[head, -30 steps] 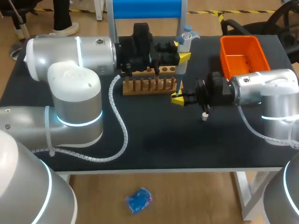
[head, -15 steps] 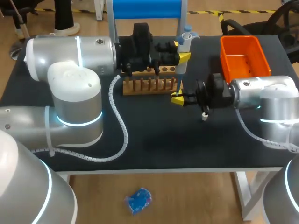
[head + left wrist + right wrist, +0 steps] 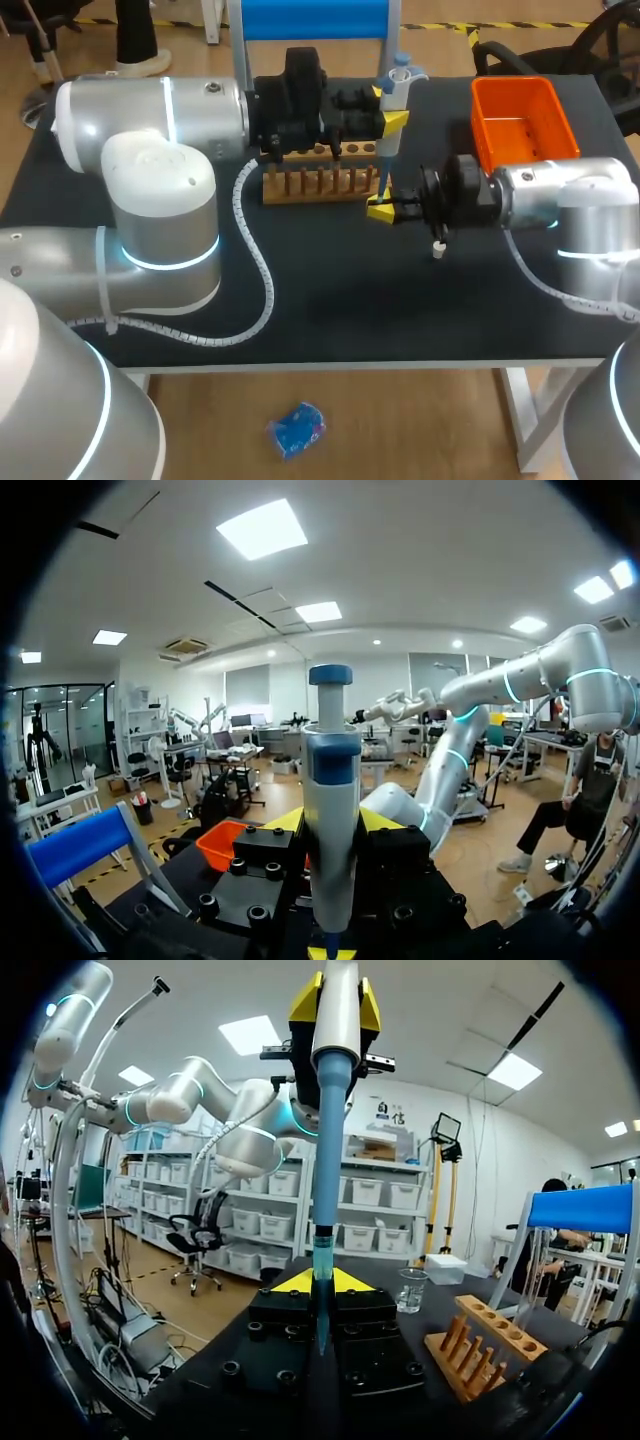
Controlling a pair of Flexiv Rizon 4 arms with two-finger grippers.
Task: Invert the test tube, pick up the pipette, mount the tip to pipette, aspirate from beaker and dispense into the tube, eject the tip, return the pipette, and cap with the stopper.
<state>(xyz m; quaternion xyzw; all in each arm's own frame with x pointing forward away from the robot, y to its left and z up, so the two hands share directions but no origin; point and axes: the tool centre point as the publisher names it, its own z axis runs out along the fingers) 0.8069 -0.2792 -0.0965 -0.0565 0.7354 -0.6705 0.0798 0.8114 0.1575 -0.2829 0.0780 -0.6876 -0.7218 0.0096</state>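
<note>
A grey and blue pipette (image 3: pixel 397 82) is held upright at the right end of the wooden tube rack (image 3: pixel 318 183), with my left gripper (image 3: pixel 389 121) shut on its body. In the left wrist view the pipette (image 3: pixel 331 780) rises between the yellow tips of my left gripper (image 3: pixel 333 825). Below it, my right gripper (image 3: pixel 380 211) comes in from the right and is shut on the clear tip (image 3: pixel 322 1300) at the pipette's lower end. The right wrist view shows the pipette's blue shaft (image 3: pixel 331 1140) running down into my right gripper (image 3: pixel 320 1282). A glass beaker (image 3: pixel 411 1290) stands beyond the rack (image 3: pixel 487 1345).
An orange bin (image 3: pixel 521 120) sits at the table's back right. A small white piece (image 3: pixel 438 248) lies or hangs just under my right wrist. A blue-topped stand (image 3: pixel 315 18) is behind the rack. My left arm's cable (image 3: pixel 255 262) loops over the table's middle left.
My right arm's forearm has shifted slightly. Both grippers and the pipette keep their places.
</note>
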